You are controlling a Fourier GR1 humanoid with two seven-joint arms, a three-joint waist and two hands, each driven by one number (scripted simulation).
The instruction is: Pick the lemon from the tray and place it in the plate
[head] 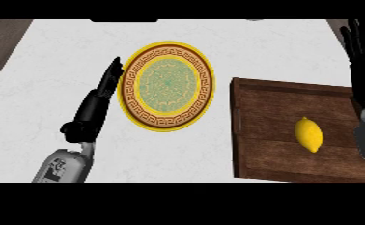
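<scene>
Wooden tray (pixel 271 122) at bench (pixel 64 64) right, lemon (pixel 309 133) lying in it — plate (pixel 166 87) just left of tray; left robot hand (pixel 94 107) straight-fingered, empty, beside plate's left rim; right robot hand (pixel 354 50) open, empty, at right edge

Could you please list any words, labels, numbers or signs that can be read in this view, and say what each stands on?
No readable text anywhere.
plate: only a key-pattern border and ornament, no letters.
left forearm: dark marks on the grey casing, too blurred to read.
tray, lemon, counter: nothing written.
</scene>
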